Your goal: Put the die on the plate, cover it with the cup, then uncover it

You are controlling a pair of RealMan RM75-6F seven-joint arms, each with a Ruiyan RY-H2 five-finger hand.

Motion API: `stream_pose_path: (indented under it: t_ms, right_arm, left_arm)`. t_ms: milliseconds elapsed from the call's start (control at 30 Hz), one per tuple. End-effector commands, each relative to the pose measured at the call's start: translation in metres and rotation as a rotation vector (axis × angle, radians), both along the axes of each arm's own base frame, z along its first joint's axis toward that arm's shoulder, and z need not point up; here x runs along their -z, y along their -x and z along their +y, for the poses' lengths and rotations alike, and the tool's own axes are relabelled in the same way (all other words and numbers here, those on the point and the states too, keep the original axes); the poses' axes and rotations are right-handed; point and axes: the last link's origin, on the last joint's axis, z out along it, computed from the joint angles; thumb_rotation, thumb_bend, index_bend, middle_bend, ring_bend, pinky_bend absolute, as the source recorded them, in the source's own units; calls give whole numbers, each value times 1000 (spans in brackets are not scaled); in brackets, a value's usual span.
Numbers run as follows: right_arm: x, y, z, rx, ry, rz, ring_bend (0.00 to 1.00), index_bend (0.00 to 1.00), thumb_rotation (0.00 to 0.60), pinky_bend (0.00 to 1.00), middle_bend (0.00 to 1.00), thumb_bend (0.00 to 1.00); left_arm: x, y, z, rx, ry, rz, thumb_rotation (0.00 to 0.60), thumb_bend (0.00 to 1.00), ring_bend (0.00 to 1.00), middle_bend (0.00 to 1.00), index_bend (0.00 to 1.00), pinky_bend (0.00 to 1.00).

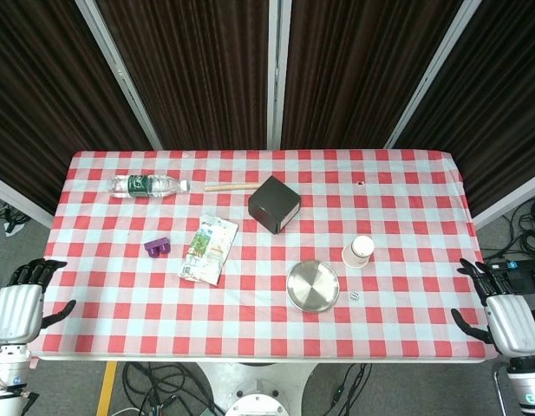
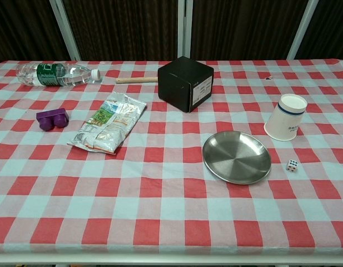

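The die (image 2: 292,165) is flanked closely by the plate (image 2: 236,157) on its left and the cup (image 2: 286,117) behind it; its right and near sides are left unblocked, with bare cloth (image 2: 160,206) reaching to the table edge. Open cloth is also seen along the whole near strip of the table. Behind the plate, the way is narrowed by the black box (image 2: 185,83), the tallest thing there. The left half is taken up by the snack bag (image 2: 108,123), the purple block (image 2: 51,118) and, at the far edge, the bottle (image 2: 57,73) and a wooden stick (image 2: 136,80). Both hands (image 1: 18,305) (image 1: 503,312) are kept off the table, with their fingers reaching in over its side edges.
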Motion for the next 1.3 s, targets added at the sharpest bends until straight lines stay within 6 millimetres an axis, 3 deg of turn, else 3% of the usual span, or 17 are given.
stream_pose_path:
  t_ms: [33,433,633,733,900,967,1133,1300]
  right_arm:
    - [2,-3,-2,-12,-10,0,88,39,600,214,223,233]
    - [6,-14,-6,-48,-24,4,88,39,600,214,236,233]
    - [22,-30,-16,-109,-59,31,110,49,600,227,266,227]
    - [37,-45,-26,-163,-102,87,217,74,600,342,344,224]
    - [68,-66,-47,-219,-199,177,582,162,600,748,611,207]
    - [82,-70,-56,-214,-261,200,700,183,600,848,692,192]
    - [111,-70,-74,-175,-383,258,853,222,600,993,824,175]
    - [128,-64,-85,-145,-447,311,899,252,600,1000,864,204]
  left_arm:
    - [1,2,1,-8,-6,4,600,172,172,250,268,216]
    - [-1,3,-2,-10,-37,8,600,173,172,249,268,216]
    - [1,4,-1,-9,-30,8,600,173,172,249,268,216]
    - [2,5,-2,-10,-24,3,600,172,172,249,268,216]
    - [2,6,-4,-1,-21,-10,600,173,172,249,268,215]
    - [2,5,-4,6,-10,-35,600,173,172,249,269,214]
    - [3,8,-6,5,-2,-46,600,172,172,249,270,214]
    - [5,9,-8,6,7,-66,600,172,172,250,270,214]
